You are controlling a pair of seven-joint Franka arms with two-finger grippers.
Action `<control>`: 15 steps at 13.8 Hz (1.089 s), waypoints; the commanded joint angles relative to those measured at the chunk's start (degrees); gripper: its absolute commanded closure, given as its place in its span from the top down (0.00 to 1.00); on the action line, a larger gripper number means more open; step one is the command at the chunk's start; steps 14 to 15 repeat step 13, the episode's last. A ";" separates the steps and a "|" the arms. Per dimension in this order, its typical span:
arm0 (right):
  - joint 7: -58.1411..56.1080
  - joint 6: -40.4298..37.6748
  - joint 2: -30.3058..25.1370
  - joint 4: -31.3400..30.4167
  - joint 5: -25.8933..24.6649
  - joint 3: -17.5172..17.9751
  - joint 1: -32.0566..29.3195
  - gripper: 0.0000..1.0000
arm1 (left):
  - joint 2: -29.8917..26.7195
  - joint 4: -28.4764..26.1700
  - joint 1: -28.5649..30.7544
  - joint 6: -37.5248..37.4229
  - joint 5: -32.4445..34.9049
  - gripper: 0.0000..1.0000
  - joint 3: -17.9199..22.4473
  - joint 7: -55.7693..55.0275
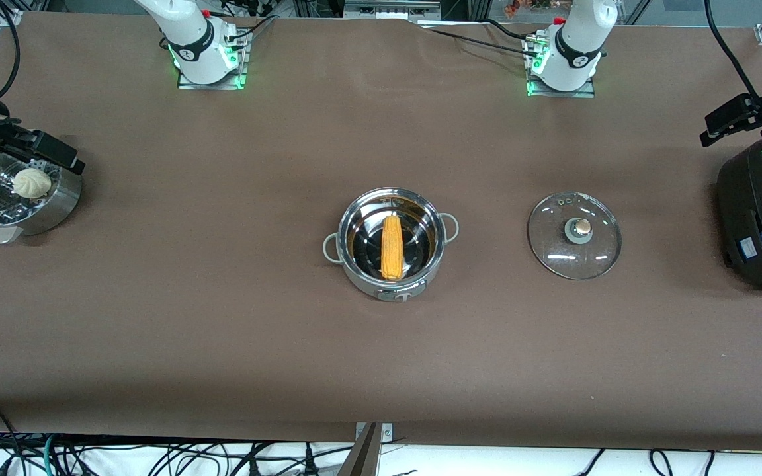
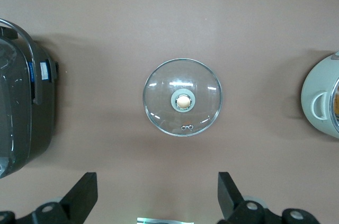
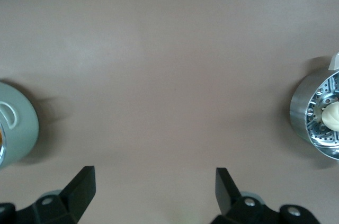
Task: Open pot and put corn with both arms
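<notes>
Corn (image 1: 391, 247) lies in the pot (image 1: 361, 272); left gripper (image 2: 158, 195) and right gripper (image 3: 155, 192) spread

A long table (image 1: 222, 317) is covered by a brown cloth that fills almost the whole front view. Along the near edge a pale floor strip is crossed by many black cables (image 1: 176, 459). At the far edge, metal frame parts and further cables are seen. Soft glare is cast on the cloth by overhead light
</notes>
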 commanded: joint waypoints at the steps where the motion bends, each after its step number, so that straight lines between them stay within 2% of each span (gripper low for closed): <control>1: -4.69 0.29 0.28 -1.81 -0.72 0.46 -1.67 1.00 | 0.66 2.12 -0.18 -1.63 0.30 1.00 0.84 -0.16; 3: -4.52 0.56 0.11 -2.34 -0.80 0.55 -1.32 1.00 | 0.75 2.12 -0.09 -1.63 0.30 1.00 0.84 -0.16; 5: -4.69 0.12 3.08 0.02 -1.41 0.46 -0.45 1.00 | 1.44 1.95 -0.44 -1.81 0.56 1.00 0.67 0.02; 7: -4.87 0.38 3.80 0.74 -2.73 0.46 -0.44 1.00 | 1.19 1.16 -0.53 -2.33 0.31 1.00 0.32 0.37; 10: -4.96 0.47 3.89 0.74 -2.91 0.46 -0.44 1.00 | 0.84 0.63 -0.36 -1.99 -0.22 1.00 -2.84 -0.24; 15: -4.87 0.56 3.97 0.74 -2.91 0.46 -0.35 1.00 | 0.57 0.28 -0.18 -1.72 -0.31 1.00 -2.93 -0.24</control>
